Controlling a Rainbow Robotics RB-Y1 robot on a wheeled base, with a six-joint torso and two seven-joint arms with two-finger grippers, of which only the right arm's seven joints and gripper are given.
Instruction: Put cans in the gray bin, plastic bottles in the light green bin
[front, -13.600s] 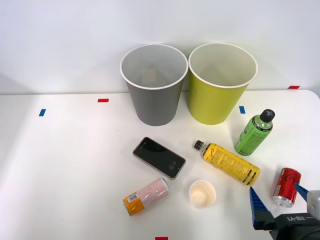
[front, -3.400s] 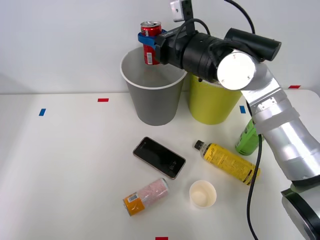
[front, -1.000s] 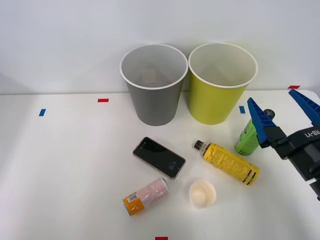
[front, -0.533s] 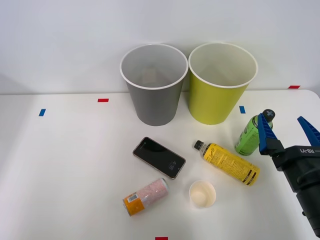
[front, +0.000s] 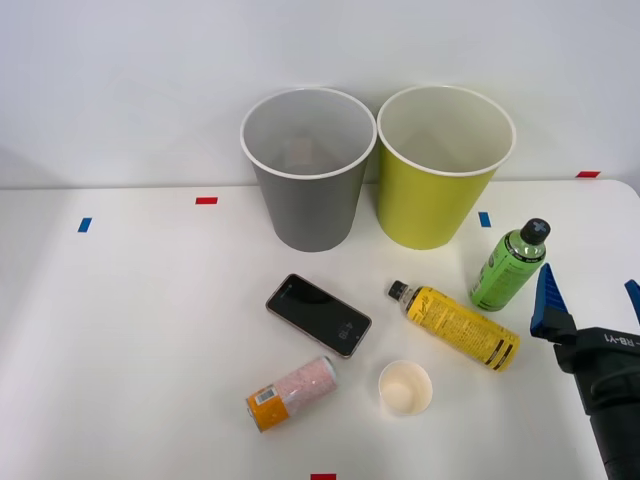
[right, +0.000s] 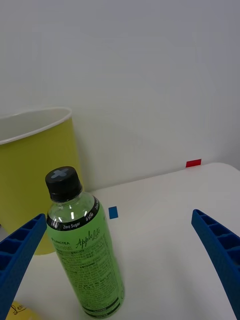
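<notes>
Where the white desk (front: 120, 330) carries them: two plastic bottles, green-labelled one (front: 508, 266) upright near the light green bin (front: 440, 190), yellow one (front: 458, 326) lying; one pink can (front: 292, 392) lying; gray bin (front: 308, 195) beside. Right tool (front: 590, 300) spread wide, empty, just beside the green bottle.

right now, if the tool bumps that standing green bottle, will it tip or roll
The green bottle stands upright, tall on a narrow base, so a knock near its black cap would probably tip it. Once down, its round body would likely roll. The open right tool sits just beside it, so a low, centred grasp seems safer.
</notes>
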